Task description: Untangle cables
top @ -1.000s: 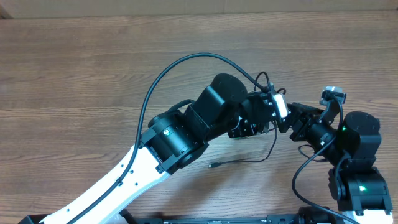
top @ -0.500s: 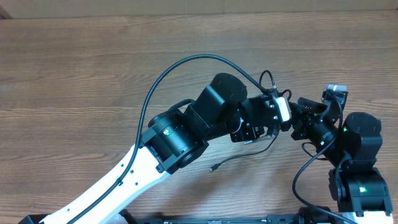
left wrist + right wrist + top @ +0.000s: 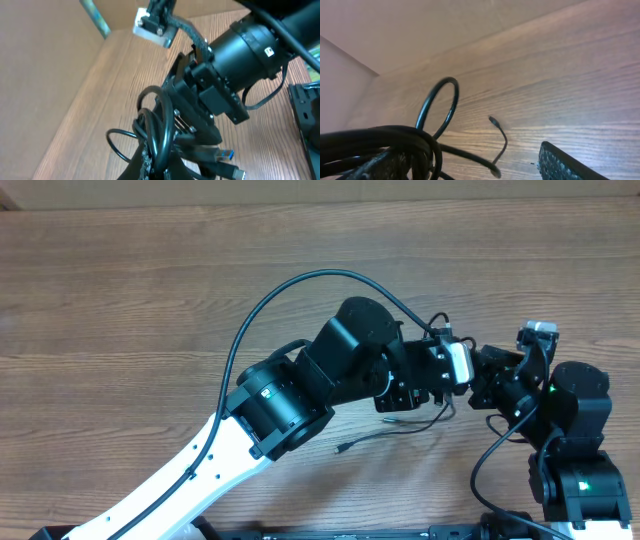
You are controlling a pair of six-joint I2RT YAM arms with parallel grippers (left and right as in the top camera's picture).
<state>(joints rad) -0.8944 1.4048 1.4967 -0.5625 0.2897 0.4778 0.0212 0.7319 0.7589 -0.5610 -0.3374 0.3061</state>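
Gripping side: we see the left gripper (image 3: 155, 162) clamped shut on the tangled bundle of thin black cables (image 3: 395, 136), close to the right arm.
Facing side: the right gripper (image 3: 475, 162) stands with jaws wide apart, the bundle beside one finger.
Loose end: we find one small dark plug (image 3: 343, 448) lying on the brown wooden table (image 3: 150, 300).

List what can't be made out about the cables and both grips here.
Left wrist: where the left gripper pinches the cables, cut off by the bottom edge.
Right wrist: how the strands cross beside the right gripper, blurred and cut off at the lower left.
Overhead: the tangle itself and both grippers' fingertips, hidden under the arms' wrists.
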